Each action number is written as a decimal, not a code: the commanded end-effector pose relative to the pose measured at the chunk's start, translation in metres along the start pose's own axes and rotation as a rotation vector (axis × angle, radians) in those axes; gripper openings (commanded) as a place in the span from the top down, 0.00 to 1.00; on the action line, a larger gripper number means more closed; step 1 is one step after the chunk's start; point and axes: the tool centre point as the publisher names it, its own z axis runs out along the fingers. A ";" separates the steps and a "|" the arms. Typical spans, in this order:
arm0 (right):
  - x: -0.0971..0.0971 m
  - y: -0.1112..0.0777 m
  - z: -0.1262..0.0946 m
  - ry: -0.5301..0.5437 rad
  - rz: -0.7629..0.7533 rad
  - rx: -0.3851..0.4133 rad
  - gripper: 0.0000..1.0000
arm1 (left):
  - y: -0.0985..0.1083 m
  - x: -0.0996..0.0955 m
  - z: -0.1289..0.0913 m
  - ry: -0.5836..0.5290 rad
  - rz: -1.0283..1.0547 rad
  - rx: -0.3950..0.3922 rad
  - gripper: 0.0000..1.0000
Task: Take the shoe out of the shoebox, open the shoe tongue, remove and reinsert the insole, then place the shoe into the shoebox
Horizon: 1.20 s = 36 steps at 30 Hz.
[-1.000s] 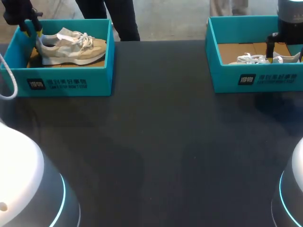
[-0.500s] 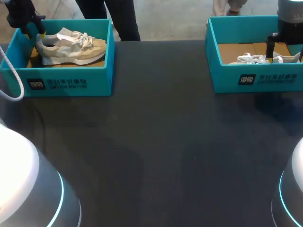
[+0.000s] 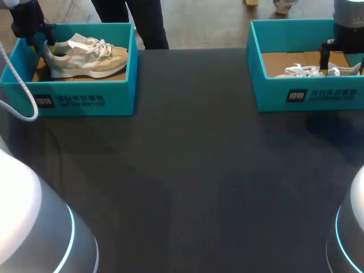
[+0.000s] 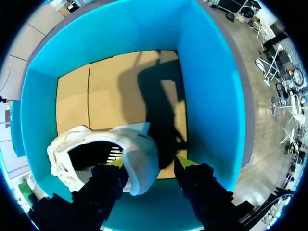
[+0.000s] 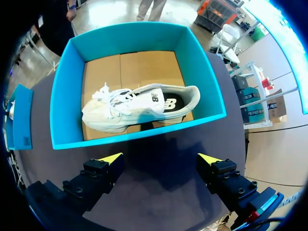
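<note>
Straddling the heel of the shoe [image 3: 85, 54] in the upper-left shoebox [image 3: 120, 85], the fingers of the left gripper [image 4: 150, 162] are held apart and should be closed squarely on it before lifting.

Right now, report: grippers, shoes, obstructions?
Left gripper open around beige lace-up sneaker's heel, inside left teal cardboard box. Right gripper open above white sneaker in right teal box. No obstruction seen.

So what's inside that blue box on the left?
A beige sneaker standing on its sole on the brown cardboard floor, with the left pincer open astride its heel. The shoe covers the floor beneath it, and its inside shows a dark insole with white stripes.
</note>
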 end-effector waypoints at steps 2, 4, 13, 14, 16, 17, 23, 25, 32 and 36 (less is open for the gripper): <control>0.000 -0.001 0.000 0.002 0.002 -0.003 0.00 | 0.008 0.003 0.009 -0.003 0.003 0.034 0.43; 0.000 -0.001 0.000 0.002 0.002 -0.003 0.00 | 0.007 0.003 0.014 -0.004 0.001 0.046 0.43; 0.000 -0.001 0.000 0.002 0.002 -0.003 0.00 | 0.006 0.004 0.026 -0.010 -0.004 0.065 0.52; 0.000 -0.001 0.000 0.002 0.002 -0.003 0.00 | 0.006 0.004 0.026 -0.010 -0.005 0.066 0.52; 0.000 -0.001 0.000 0.002 0.002 -0.003 0.00 | 0.006 0.004 0.027 -0.009 -0.005 0.066 0.53; 0.000 -0.001 0.000 0.002 0.002 -0.003 0.00 | 0.006 0.004 0.027 -0.008 -0.004 0.066 0.53; 0.000 -0.001 0.000 0.002 0.002 -0.003 0.00 | 0.006 0.005 0.025 -0.008 0.005 0.068 0.78; 0.000 -0.001 0.000 0.002 0.002 -0.003 0.00 | 0.006 0.006 0.025 -0.008 0.008 0.069 0.87; 0.000 -0.001 0.000 0.002 0.002 -0.003 0.00 | 0.006 0.007 0.012 -0.016 0.023 0.062 1.00; 0.000 -0.001 0.000 0.002 0.002 -0.003 0.00 | 0.005 0.007 -0.001 -0.012 0.041 0.054 1.00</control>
